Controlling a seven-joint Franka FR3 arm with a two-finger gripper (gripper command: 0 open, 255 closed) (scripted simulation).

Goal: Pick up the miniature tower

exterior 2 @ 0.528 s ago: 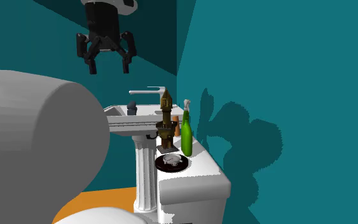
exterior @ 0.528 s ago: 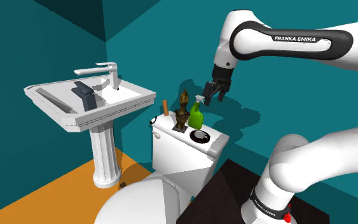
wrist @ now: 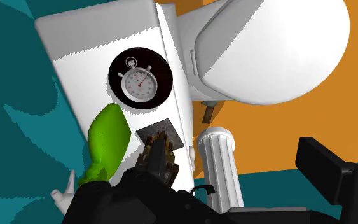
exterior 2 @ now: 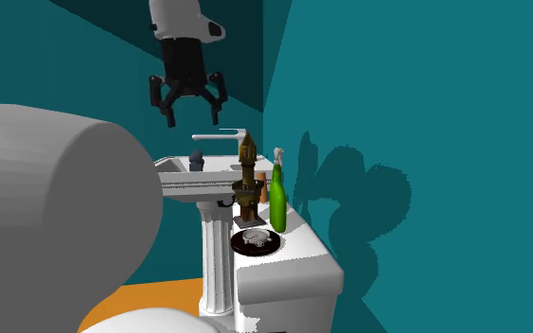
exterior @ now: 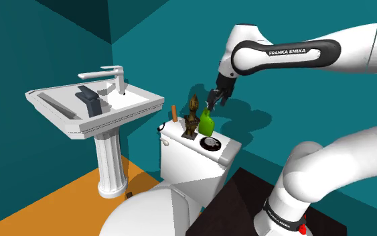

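With my end effector (exterior 2: 193, 115) open above the miniature tower (exterior 2: 246, 178), an off-centre descent could topple the green spray bottle (exterior 2: 278, 201) just beside it.

On the toilet tank (exterior: 187, 161) stands the miniature tower (exterior: 193, 115); in the shoulder view the spray bottle (exterior: 206, 125) is just beside it at 3 o'clock; the stopwatch (exterior: 211, 144) lies at 5 o'clock; the pedestal basin (exterior: 120, 115) stands at the tank's 9 o'clock; the pincer (exterior: 215, 99) hangs at the tower's 1 o'clock, apart.
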